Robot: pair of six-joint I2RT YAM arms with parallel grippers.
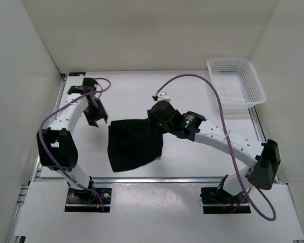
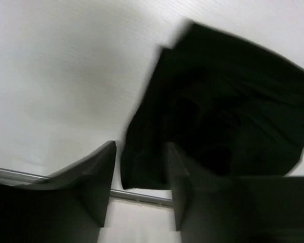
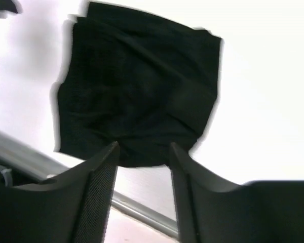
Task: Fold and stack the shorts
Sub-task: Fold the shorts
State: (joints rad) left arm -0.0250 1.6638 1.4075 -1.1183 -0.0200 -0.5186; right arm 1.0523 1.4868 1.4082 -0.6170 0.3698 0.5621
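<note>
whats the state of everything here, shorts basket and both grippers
shorts: folded into a rough square, lying flat on the table, not held
left gripper: open, holding nothing, raised to the left of the shorts
right gripper: open, holding nothing, above the shorts' right edge
basket: upright at the far right corner, no shorts in it

White arms [image 1: 66, 112], black joints [image 1: 58, 147], purple cables [image 1: 192, 76]
</note>
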